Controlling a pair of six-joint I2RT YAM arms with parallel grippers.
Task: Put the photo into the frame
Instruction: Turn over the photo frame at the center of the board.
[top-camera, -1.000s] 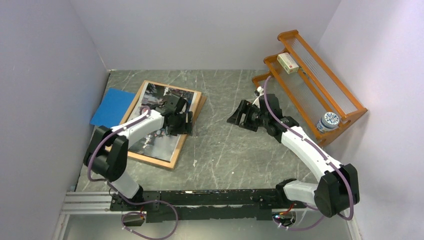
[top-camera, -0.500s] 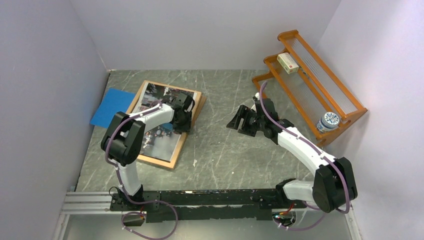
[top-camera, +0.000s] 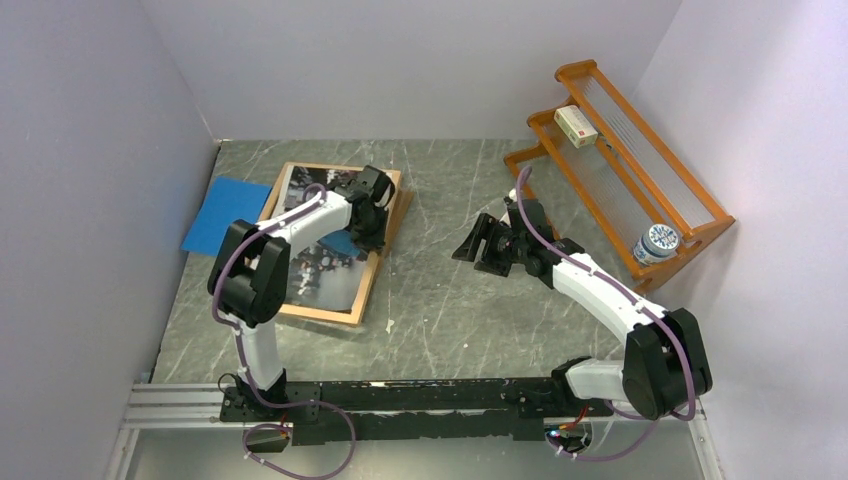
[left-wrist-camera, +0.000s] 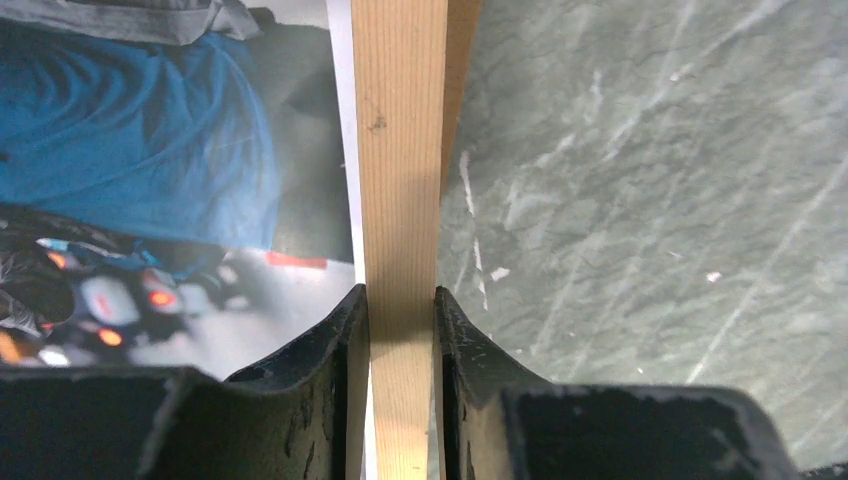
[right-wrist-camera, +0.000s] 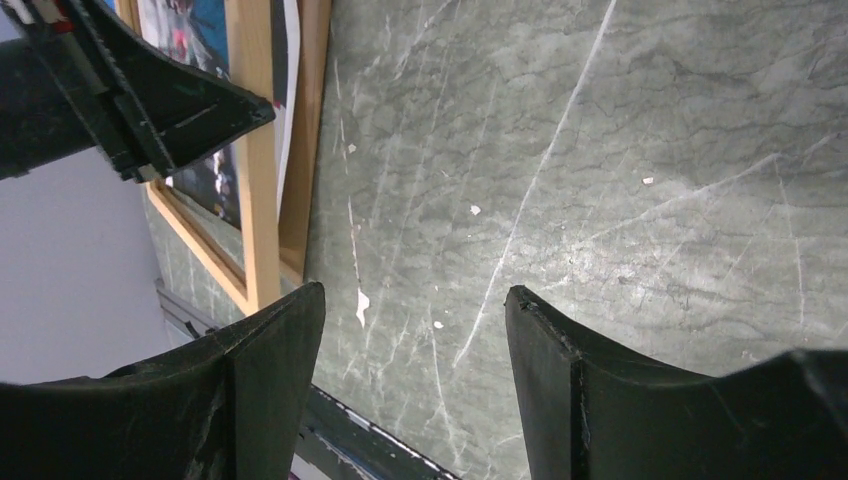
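The frame (top-camera: 320, 317), with a narrow light-orange wooden border, lies tilted on the left half of the table, its right side lifted. The photo (top-camera: 312, 268), a colour print with a blue shirt (left-wrist-camera: 130, 150) in it, lies inside the border. My left gripper (top-camera: 372, 214) is at the frame's right side, pointing down. In the left wrist view its jaws (left-wrist-camera: 400, 297) press on both sides of the wooden bar (left-wrist-camera: 400, 150). My right gripper (top-camera: 472, 245) hovers over bare table at mid right, open and holding nothing (right-wrist-camera: 415, 295). The frame's edge (right-wrist-camera: 258, 200) shows at the left of the right wrist view.
A brown panel edge (top-camera: 403, 203) sticks out under the frame's right side. A plain blue sheet (top-camera: 222, 215) lies left of the frame by the wall. An orange slatted rack (top-camera: 620, 150) at back right carries a small box (top-camera: 576, 126) and a patterned cup (top-camera: 657, 243).
My left gripper moved off the photo onto the frame's right bar and closed on it. The frame's near end shifted slightly. The right gripper sank a little.
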